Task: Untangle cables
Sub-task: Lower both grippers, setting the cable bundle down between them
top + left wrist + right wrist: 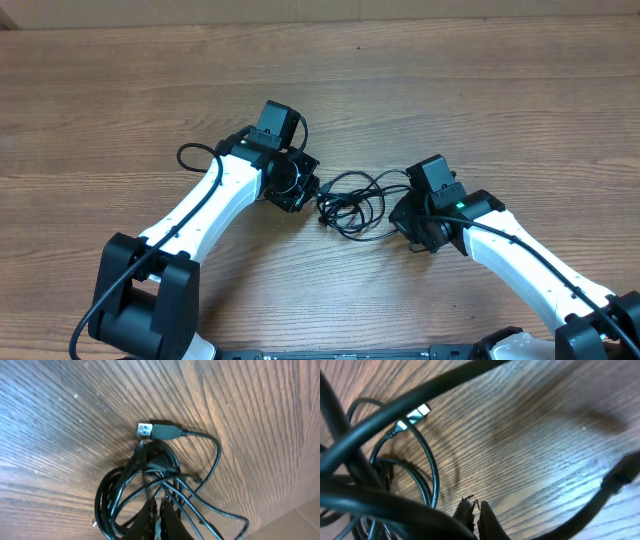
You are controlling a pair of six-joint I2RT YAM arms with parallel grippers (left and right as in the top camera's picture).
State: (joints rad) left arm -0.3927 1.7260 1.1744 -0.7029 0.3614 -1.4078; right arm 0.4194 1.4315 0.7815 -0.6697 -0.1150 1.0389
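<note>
The cables (350,205) lie as a tangled bundle of thin black loops on the wooden table between my two arms. In the left wrist view the bundle (125,490) shows a black USB plug (160,431) sticking out at its top. My left gripper (312,195) is at the bundle's left edge, and its fingers (161,505) are shut above the strands, holding no cable. My right gripper (400,218) is at the bundle's right edge, and its fingers (474,507) are shut with a thin strand at their tips. Loops (427,467) and a silver plug (415,415) lie to their left.
The wooden table (450,80) spreads wide around the bundle. The left arm's own thick black cable (190,152) loops beside its wrist. Thick blurred black strands of the bundle cross close to the right wrist camera.
</note>
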